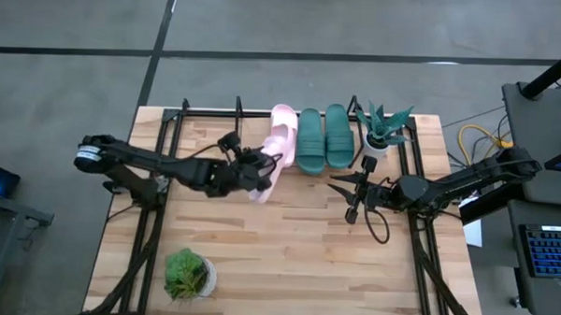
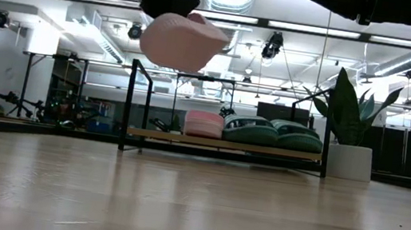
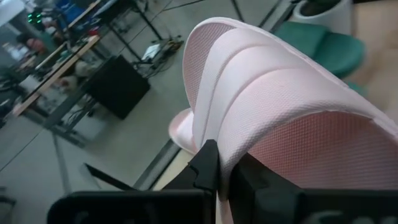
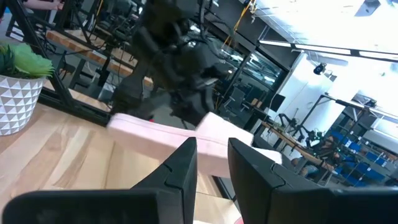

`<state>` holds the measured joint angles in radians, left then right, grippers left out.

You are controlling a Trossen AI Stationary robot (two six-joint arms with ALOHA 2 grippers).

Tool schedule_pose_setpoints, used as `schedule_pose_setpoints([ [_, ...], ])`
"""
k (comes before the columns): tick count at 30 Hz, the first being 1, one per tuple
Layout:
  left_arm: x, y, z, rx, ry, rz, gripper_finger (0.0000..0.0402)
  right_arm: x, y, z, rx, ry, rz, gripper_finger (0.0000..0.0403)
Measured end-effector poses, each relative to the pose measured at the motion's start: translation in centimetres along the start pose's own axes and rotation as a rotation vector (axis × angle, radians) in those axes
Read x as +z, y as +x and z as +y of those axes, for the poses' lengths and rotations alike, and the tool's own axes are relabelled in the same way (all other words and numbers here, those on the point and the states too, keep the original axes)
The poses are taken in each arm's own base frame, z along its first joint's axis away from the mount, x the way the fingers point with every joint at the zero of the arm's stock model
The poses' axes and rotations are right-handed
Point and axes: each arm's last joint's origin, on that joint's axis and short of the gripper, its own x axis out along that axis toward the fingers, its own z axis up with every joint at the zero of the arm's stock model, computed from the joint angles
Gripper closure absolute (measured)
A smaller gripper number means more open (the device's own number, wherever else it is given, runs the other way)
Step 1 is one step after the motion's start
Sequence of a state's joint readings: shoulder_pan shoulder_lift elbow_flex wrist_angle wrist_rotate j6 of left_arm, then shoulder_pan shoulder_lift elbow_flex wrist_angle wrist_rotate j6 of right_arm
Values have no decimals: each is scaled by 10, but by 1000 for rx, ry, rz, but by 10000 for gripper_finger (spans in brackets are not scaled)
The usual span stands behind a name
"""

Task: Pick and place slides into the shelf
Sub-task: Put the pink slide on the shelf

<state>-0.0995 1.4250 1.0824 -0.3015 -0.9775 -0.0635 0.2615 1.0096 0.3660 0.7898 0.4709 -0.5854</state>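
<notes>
Gripped by the left gripper (image 3: 224, 180), a light pink rubber slide (image 2: 182, 41) is hanging above the table, short of the black-rod shelf (image 2: 225, 144) (three slides already in); it could probably slip from that edge pinch. Right gripper (image 1: 352, 193) is waiting, fingers apart.

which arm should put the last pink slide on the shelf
Left. Its pincer already grips the pink slide, lifted just before the shelf; the right pincer holds nothing.
</notes>
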Motion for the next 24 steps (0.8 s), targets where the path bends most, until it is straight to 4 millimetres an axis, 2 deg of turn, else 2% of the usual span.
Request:
schedule_pose_setpoints([
  [10,0,26,24,153,-46,42,401,0,0,0,0,0,0,321],
  [24,-6,58,53,274,-61,115,401,0,0,0,0,-2,0,321],
])
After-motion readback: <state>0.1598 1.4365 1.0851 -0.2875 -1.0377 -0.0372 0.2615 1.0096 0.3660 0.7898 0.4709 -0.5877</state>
